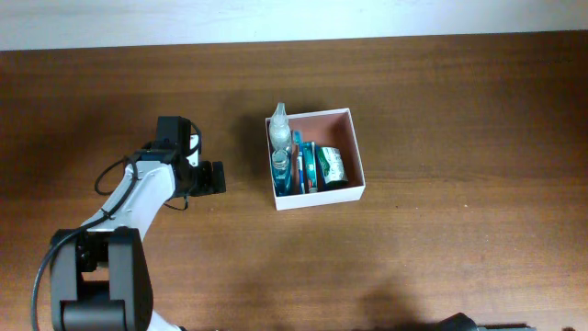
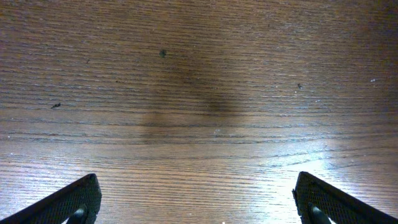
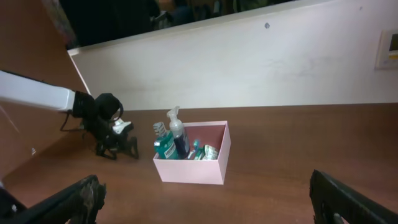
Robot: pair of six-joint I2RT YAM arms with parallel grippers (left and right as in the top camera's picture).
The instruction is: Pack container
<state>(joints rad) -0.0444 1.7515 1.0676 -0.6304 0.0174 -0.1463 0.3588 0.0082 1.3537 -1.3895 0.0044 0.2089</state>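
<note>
Brown wood-grain bench [image 1: 459,110]. On the left side, the left arm [image 1: 138,195] reaches in, left jaws spread wide over bare wood, gripping nothing. Mid-bench, nearer the far edge, the container [image 1: 322,199] sits flat, with a teal mouthwash bottle [image 1: 281,176] and a clear spray bottle [image 1: 278,124] against its left wall. By the near edge, the right jaws are spread wide and empty.

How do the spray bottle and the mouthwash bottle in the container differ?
The spray bottle stands taller than the mouthwash bottle. The spray bottle ends in a pale nozzle, the mouthwash bottle in a cap. The mouthwash bottle is teal, the spray bottle darker blue. Both stand upright along the container's left wall.
</note>
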